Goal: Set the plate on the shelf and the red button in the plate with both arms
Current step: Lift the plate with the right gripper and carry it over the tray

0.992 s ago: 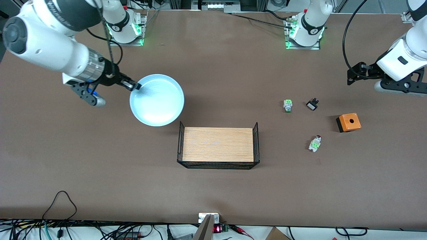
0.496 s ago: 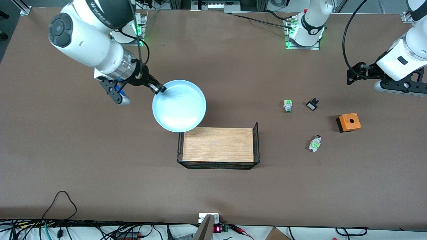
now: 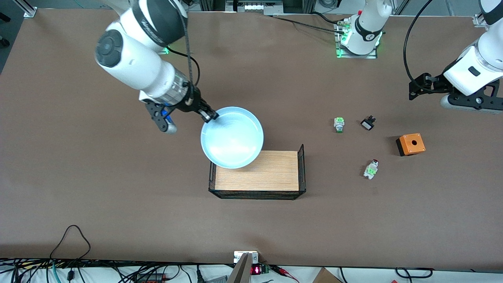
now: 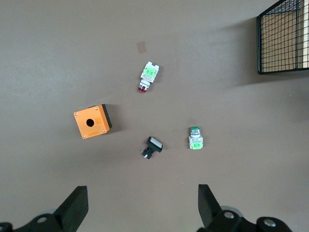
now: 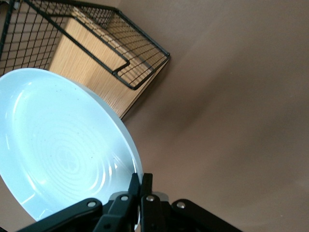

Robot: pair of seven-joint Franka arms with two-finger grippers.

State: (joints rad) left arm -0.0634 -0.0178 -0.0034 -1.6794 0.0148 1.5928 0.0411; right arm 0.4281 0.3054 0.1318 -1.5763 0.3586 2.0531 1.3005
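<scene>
A robot lab: two white robot arms point(image 3: 137, 67) bolted to a brown table point(image 3: 118, 196), with cables point(image 3: 70, 271) along its edge.

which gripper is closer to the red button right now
Left. The left gripper waits open above the table's left-arm end, over no part, with the red button nearby. The right gripper holds the plate over the wire tray.
</scene>
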